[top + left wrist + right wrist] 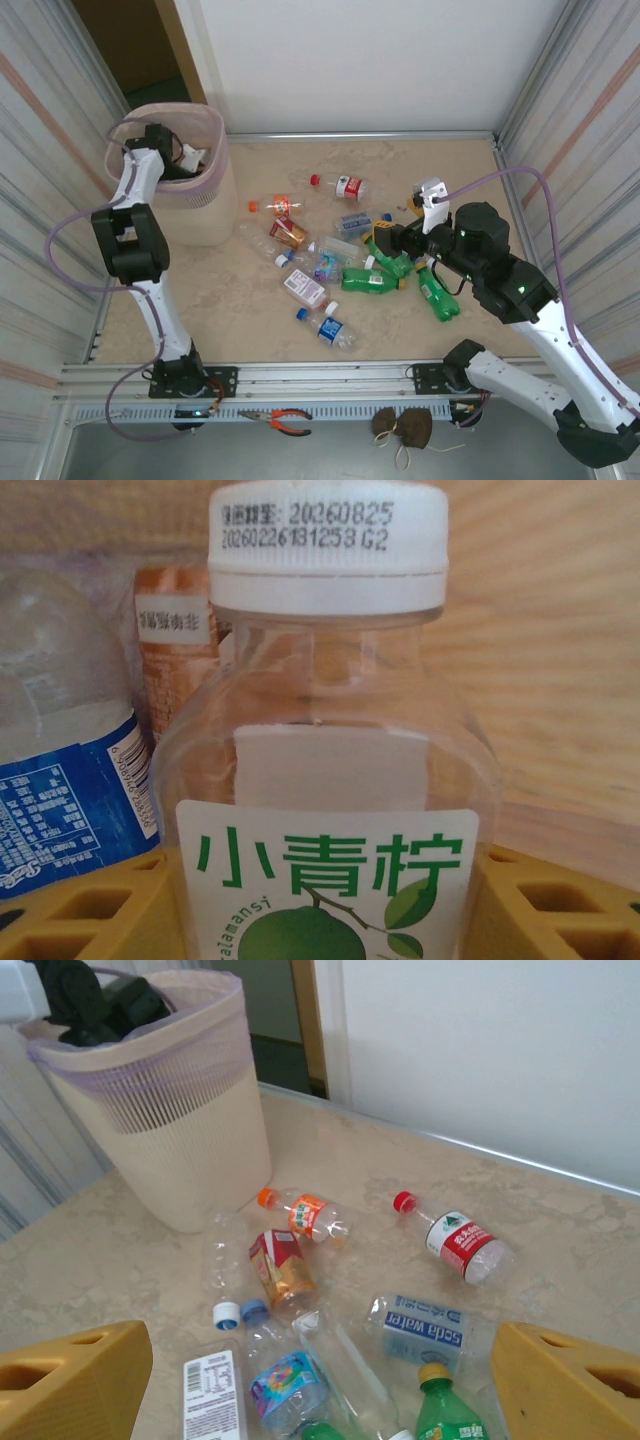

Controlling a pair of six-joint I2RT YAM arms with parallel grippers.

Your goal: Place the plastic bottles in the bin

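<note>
beige table (250,335), scattered plastic bottles (370,281), white wall (380,60)

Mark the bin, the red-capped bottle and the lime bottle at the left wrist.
bin (205,215), top view, outer wall
red-capped bottle (456,1240), right wrist view, red label
lime bottle (330,780), left wrist view, clear shoulder

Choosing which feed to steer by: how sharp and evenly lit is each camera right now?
Top external: evenly lit and sharp, no glare on the table. Left wrist: the lime-label bottle is very close, its print crisp, bottles behind it softer. Right wrist: scattered bottles clear, white wall bright, fingertips slightly soft.
</note>
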